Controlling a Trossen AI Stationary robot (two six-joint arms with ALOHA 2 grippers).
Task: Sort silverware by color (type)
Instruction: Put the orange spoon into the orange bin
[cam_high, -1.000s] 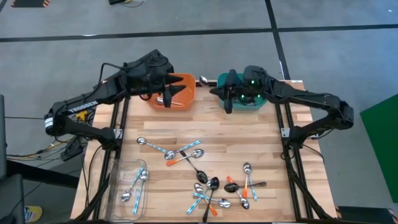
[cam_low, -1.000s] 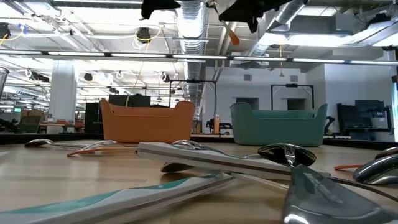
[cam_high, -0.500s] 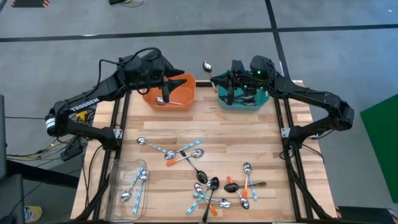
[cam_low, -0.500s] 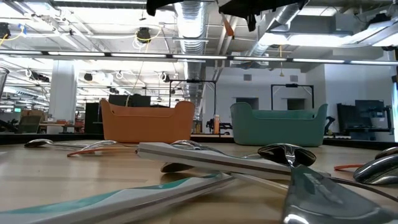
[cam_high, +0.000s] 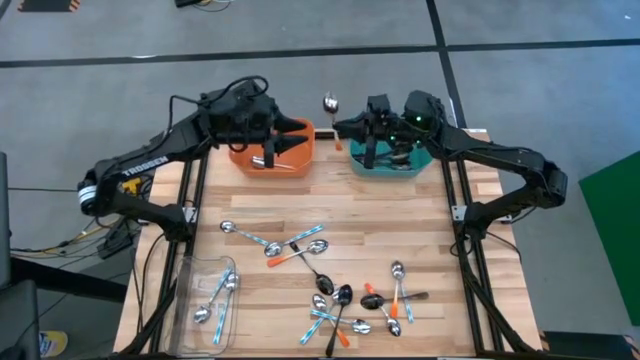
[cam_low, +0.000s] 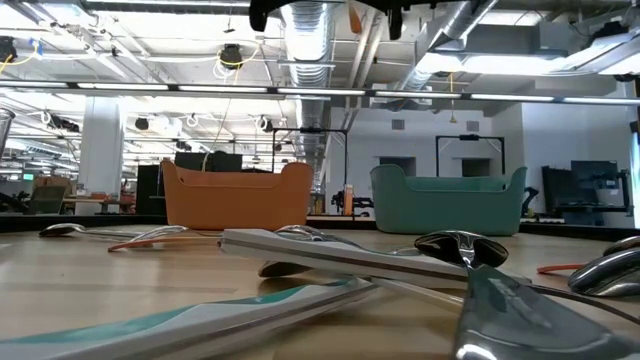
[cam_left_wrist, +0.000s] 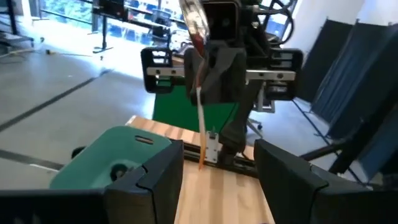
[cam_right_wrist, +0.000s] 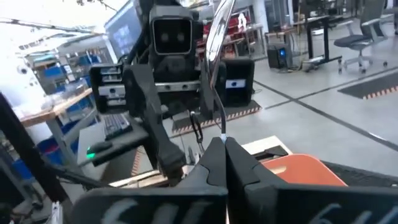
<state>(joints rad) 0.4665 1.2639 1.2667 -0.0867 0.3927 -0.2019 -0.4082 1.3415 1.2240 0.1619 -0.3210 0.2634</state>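
My right gripper (cam_high: 342, 125) is shut on an orange-handled spoon (cam_left_wrist: 200, 93), high in the air between the orange bin (cam_high: 272, 152) and the teal bin (cam_high: 395, 160). Its shiny bowl (cam_high: 329, 102) is at the upper end. My left gripper (cam_high: 290, 137) is open over the orange bin and faces the spoon from the table's left with nothing between its fingers (cam_left_wrist: 158, 177). More silverware (cam_high: 335, 295), with orange, light-blue and black handles, lies scattered on the near half of the table. A few light-blue spoons lie in a clear tray (cam_high: 190, 285). My right gripper pinches the spoon's handle (cam_left_wrist: 198, 78) between its two shut fingers, closer to the bowl than to the free end. The fingers (cam_right_wrist: 214, 152) come level from the table's right and lie across the spoon. The spoon stands nearly upright, bowl up, with its orange handle end (cam_left_wrist: 202, 155) hanging below, clear of everything.
The two bins stand side by side at the table's far edge, orange (cam_low: 235, 195) on the left and teal (cam_low: 447, 200) on the right. The teal bin holds dark spoons. Bare wood lies between the bins and the scattered spoons.
My right gripper has tipped up to level and risen a little with the spoon, whose bowl has swung toward the far edge and whose handle has climbed. My left gripper has also tipped up and turned toward the right gripper over the orange bin.
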